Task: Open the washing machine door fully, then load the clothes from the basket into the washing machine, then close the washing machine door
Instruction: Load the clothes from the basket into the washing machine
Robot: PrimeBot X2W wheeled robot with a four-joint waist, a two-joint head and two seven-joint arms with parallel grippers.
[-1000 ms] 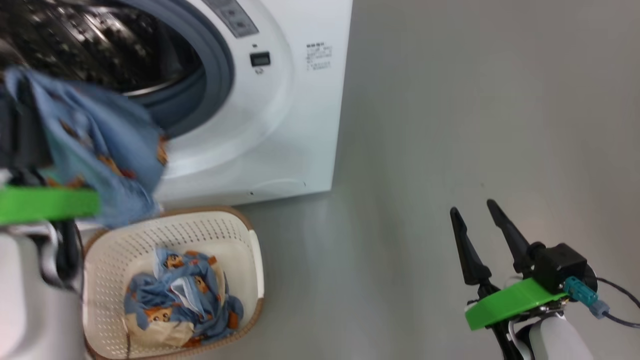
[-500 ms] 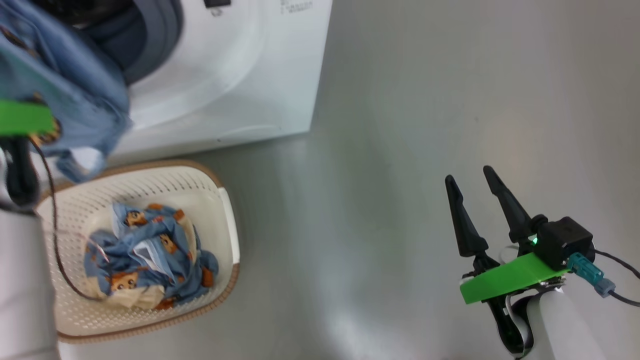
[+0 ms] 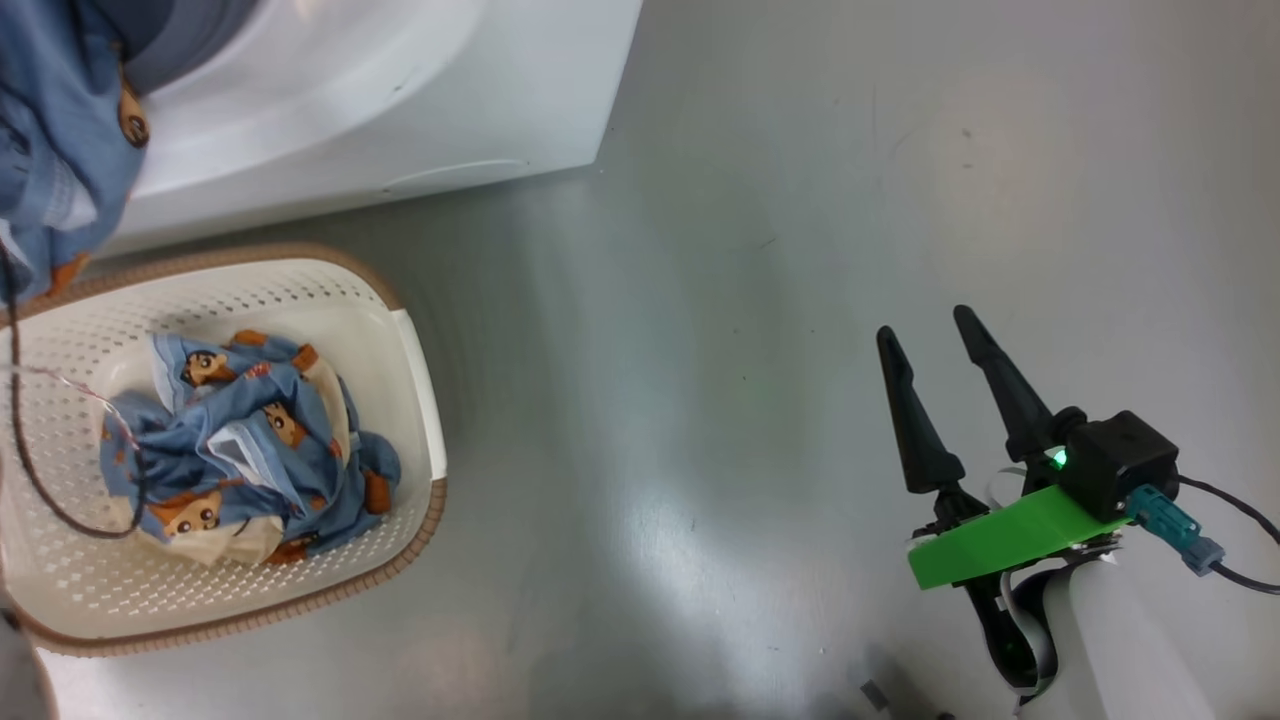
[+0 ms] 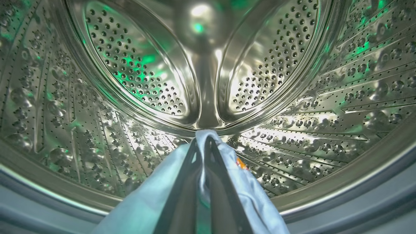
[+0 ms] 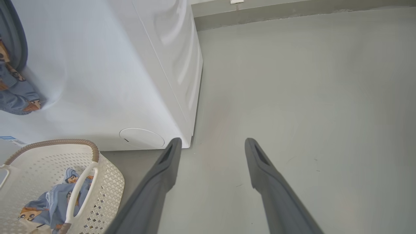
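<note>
Loading under way: my left hand (image 4: 203,140), clamped on one blue garment (image 4: 146,204), is at the mouth of the drum (image 4: 130,74), so next I should reach deeper and release, while more clothes (image 3: 240,440) lie in the basket (image 3: 412,400) and my right hand (image 3: 924,326) hangs with fingers apart, empty.

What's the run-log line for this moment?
phase: loading | left gripper: shut on garment, pointing into drum | right gripper: open, empty, over floor | basket: clothes inside
</note>
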